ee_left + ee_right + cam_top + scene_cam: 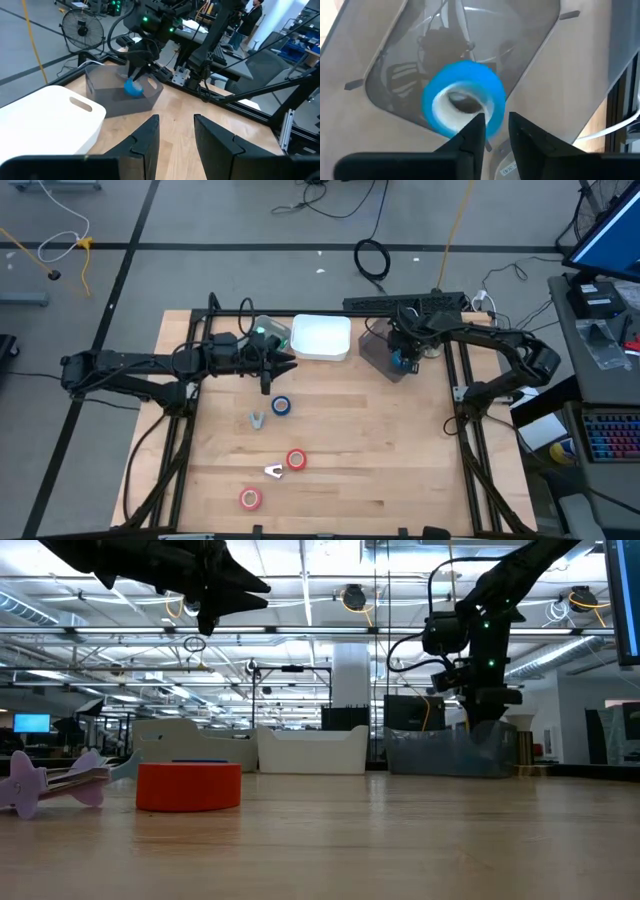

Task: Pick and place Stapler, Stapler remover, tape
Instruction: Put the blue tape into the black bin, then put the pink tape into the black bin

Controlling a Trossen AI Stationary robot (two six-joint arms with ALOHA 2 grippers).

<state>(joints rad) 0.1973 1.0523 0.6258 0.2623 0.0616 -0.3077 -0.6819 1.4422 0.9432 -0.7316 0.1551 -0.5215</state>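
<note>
A blue tape roll (462, 100) with a white centre sits at my right gripper (495, 125), over the grey clear bin (385, 355) at the table's far right. It also shows in the left wrist view as the blue roll (133, 87) under those fingers. My left gripper (290, 365) hovers open, high above the table's middle, near the white bin (321, 338). A second blue roll (281, 406) and two red rolls (296, 460) (250, 498) lie flat on the wood. Two staple removers (257, 420) (273, 471) lie beside them. My right gripper is letting go of the blue roll's ring wall (492, 114), one finger (476, 127) in the white centre and the other outside. The fingers come from above, pointing down. The roll falls from the fingertips, inside the grey bin's opening, clear of its floor.
A pale greenish thing (268, 332) stands left of the white bin, close to my left arm. A black power strip (405, 302) and cables run along the far edge. In the low view the near red roll (188, 787) and a lilac remover (40, 783) stand in front.
</note>
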